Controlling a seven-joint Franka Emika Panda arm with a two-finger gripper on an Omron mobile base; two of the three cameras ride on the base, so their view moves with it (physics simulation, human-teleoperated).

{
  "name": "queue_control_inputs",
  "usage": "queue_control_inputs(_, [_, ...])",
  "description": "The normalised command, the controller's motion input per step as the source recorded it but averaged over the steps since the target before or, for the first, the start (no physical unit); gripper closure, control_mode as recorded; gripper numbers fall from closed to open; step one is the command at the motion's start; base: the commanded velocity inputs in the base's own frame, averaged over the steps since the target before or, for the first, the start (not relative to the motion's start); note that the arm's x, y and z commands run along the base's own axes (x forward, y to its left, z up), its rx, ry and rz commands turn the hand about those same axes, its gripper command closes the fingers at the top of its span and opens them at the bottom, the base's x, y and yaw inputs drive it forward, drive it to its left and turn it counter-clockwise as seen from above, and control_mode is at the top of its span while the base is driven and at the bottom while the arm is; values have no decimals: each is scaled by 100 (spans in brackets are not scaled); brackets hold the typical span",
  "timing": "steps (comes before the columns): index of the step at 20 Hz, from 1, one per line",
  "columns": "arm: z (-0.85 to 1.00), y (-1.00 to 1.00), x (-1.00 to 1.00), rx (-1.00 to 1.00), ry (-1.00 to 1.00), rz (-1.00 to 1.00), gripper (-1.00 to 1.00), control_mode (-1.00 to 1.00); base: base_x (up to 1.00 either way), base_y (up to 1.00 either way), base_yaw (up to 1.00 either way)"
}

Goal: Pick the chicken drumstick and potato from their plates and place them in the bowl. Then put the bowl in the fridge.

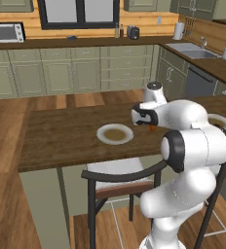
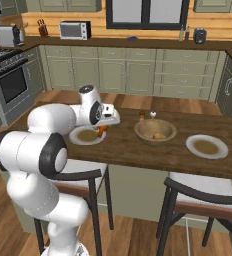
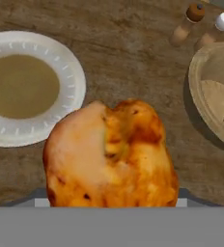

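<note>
Filling the near part of your hand view, the chicken drumstick hangs glossy and orange-brown right in front of the camera, raised off the bench. You cannot see the claw's tips behind it, so how far the jaws stand apart is hidden; judging by the meat riding up in the air with the hand, the claw is closed on it and carrying it.

Going left to right along the bench in the right base view: the left plate lies near the front edge at the left end, just below the claw, with nothing left on its brownish centre. The drumstick shows as a small orange piece above that plate's right rim. Past it, about mid-bench, stands the bowl, with a small pale tan lump inside that looks like the potato. Two small shakers stand just behind the bowl. Farther right, the second plate lies bare near the front edge.

So by your pictures the potato seems done, the drumstick is picked but still well apart from the bowl, and you have yet to carry it right, drop it in, then take the bowl to the fridge. Watch the bowl's thick rim on the approach
</note>
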Motion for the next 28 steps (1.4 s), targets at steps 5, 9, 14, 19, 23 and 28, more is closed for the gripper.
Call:
queue_control_inputs(5, [33, -85, -1, -13, 0, 0, 100, -100, 0, 0, 0])
queue_control_inputs(9, [10, -98, 2, -3, 5, 0, 100, -100, 0, 0, 0])
queue_control_inputs(14, [0, -91, 33, 5, 5, 1, 100, -100, 0, 0, 0])
queue_control_inputs(19, [0, -72, 55, 11, 0, 3, 100, -100, 0, 0, 0])
queue_control_inputs(23, [-6, -47, 60, 19, 0, 3, 100, -100, 0, 0, 0])
queue_control_inputs(28, [-35, 0, 28, 3, 0, 2, 100, -100, 0, 0, 0])
